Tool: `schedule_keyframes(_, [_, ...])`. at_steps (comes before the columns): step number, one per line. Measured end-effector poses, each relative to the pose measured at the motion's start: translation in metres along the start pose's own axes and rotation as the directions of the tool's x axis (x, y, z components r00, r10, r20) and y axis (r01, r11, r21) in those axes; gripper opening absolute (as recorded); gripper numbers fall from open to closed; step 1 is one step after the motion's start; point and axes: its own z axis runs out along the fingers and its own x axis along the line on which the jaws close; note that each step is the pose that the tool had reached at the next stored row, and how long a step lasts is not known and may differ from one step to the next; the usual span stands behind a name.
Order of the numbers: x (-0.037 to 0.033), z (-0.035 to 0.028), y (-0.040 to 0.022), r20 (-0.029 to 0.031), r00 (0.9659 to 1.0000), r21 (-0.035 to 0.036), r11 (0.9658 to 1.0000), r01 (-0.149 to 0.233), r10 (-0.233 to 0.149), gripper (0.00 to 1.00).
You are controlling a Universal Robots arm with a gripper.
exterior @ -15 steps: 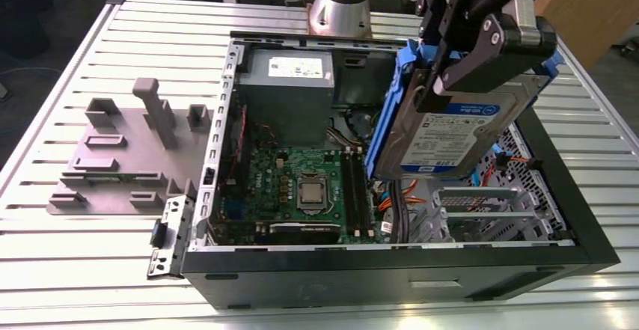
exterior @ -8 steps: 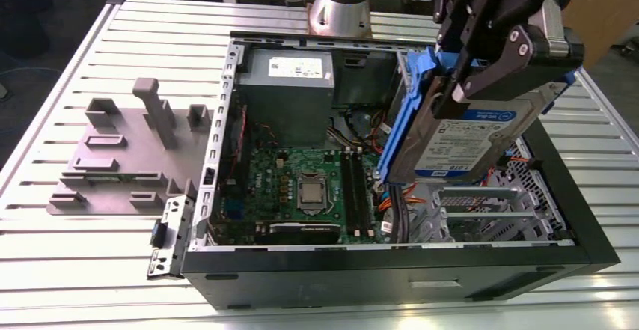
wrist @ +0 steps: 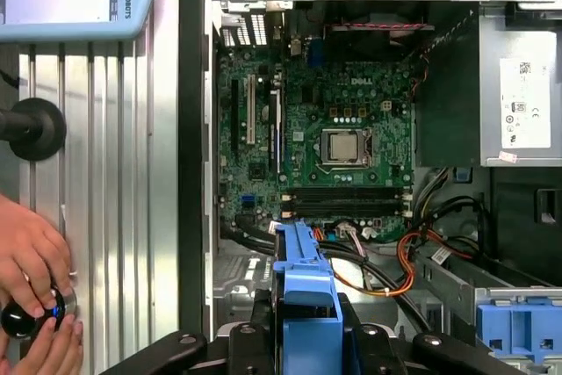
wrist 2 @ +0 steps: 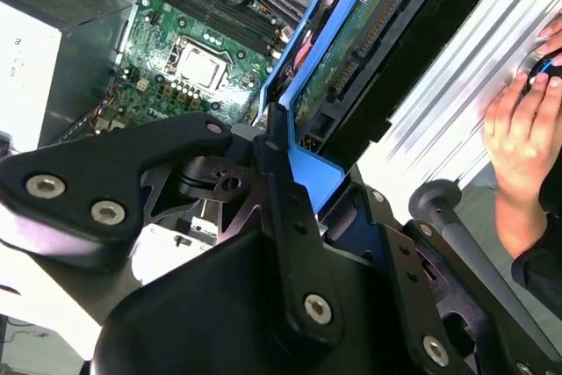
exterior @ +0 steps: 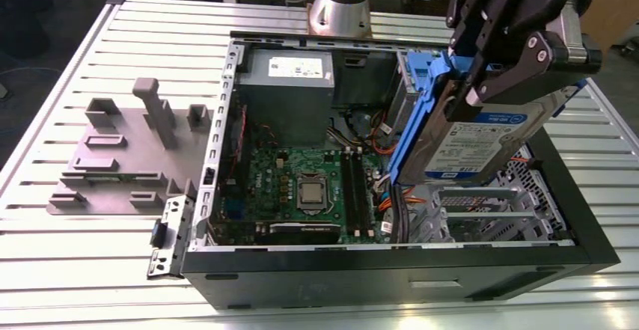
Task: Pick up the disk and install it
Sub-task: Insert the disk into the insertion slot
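Note:
My gripper (exterior: 489, 87) is shut on the disk (exterior: 469, 147), a silver drive with a white-and-blue label in a blue carrier frame (exterior: 414, 120). The disk hangs tilted, label facing sideways, over the exterior view's right part of the open computer case (exterior: 399, 277), above the metal drive cage (exterior: 479, 210). In the second wrist view the disk's green circuit-board side (wrist 2: 351, 50) and blue frame (wrist 2: 307, 169) run out from a black finger (wrist 2: 274, 151). In the first wrist view the blue frame (wrist: 303, 278) stands over the case's cables.
The case holds a green motherboard (exterior: 304, 188) and a grey power supply (exterior: 287, 83). A grey fixture plate (exterior: 120, 150) lies on the slatted table at the exterior view's left. A person's hand (wrist: 31, 261) rests on a knob beside the case. A blue latch (wrist: 518, 322) sits near the drive bay.

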Motion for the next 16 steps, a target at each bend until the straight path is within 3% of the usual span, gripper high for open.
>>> schedule_keyframes(9, [0.0,0.0002,-0.0006,0.0001,1.0,0.0,1.0,0.0,0.0,0.36])
schedule_keyframes(16, [-0.0002,0.0015,-0.0103,0.0001,1.0,-0.0006,1.0,0.0,0.0,0.36])
